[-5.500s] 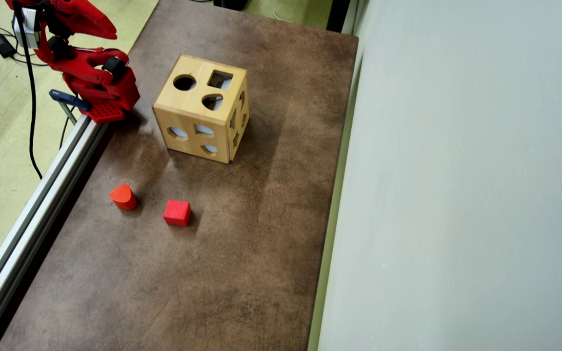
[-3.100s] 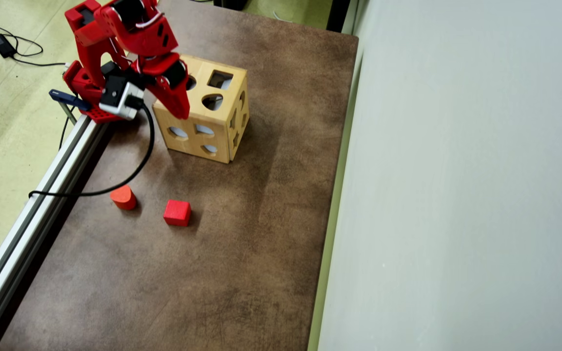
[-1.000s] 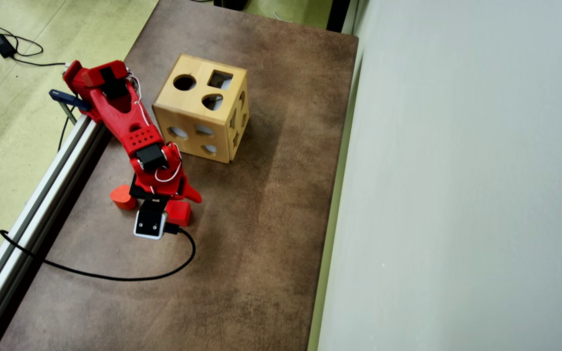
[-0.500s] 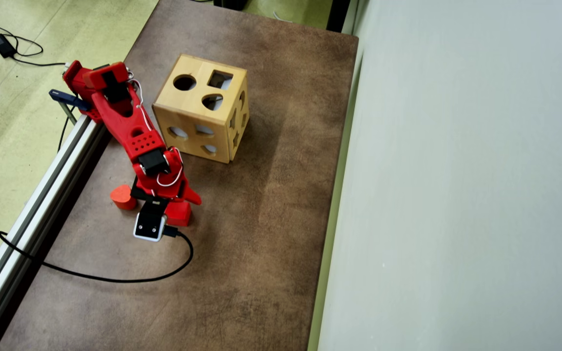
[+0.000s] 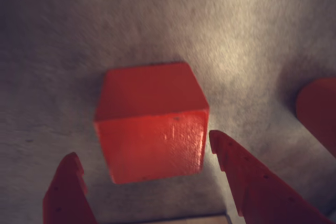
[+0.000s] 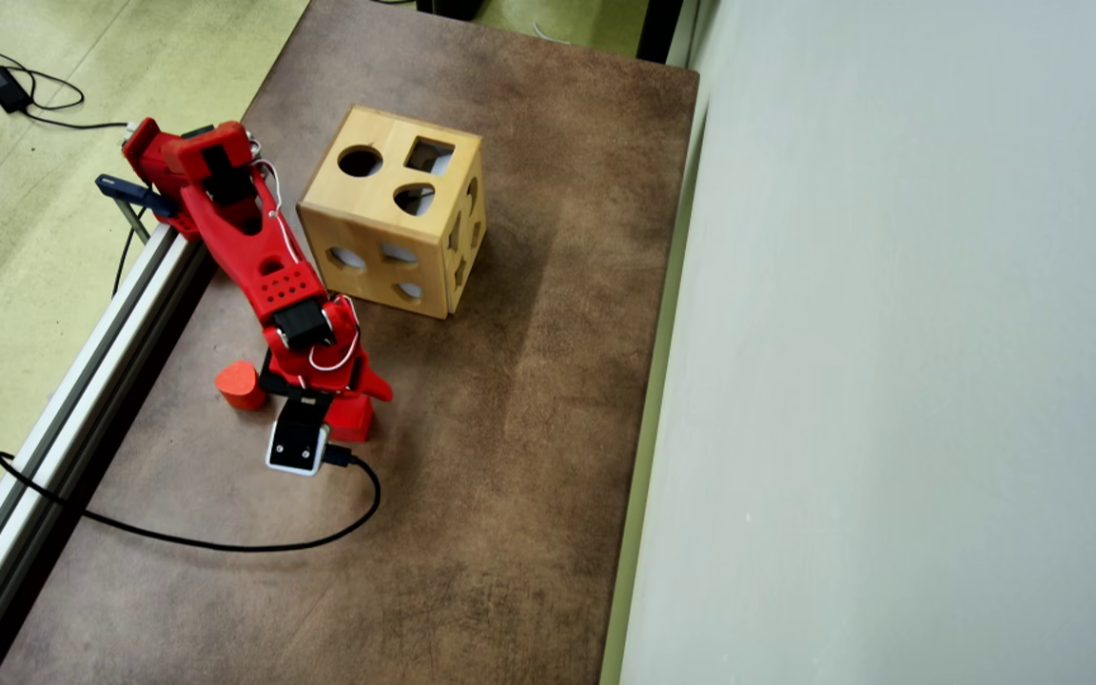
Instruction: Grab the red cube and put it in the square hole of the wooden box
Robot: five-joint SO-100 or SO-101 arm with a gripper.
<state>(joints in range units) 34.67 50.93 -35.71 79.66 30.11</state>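
Since half a second ago the hand (image 5: 144,163) is lowered slightly; it is held wide, and the red cube (image 5: 150,121) is seen between its fingers, untouched.

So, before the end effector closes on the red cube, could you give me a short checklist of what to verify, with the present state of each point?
1. Red cube lies between the two fingers: ok in the wrist view, one finger to its left, the other to its right.
2. End effector is open wide enough: ok, a gap shows on each side of the cube.
3. Cube sits flat on the table: ok.
4. Orange-red block is clear of the fingers: ok, it stays at the right edge, apart from them.
5. Fingers are low enough to grip: cannot tell.
6. Square hole on the wooden box is unobstructed: ok in the overhead view.
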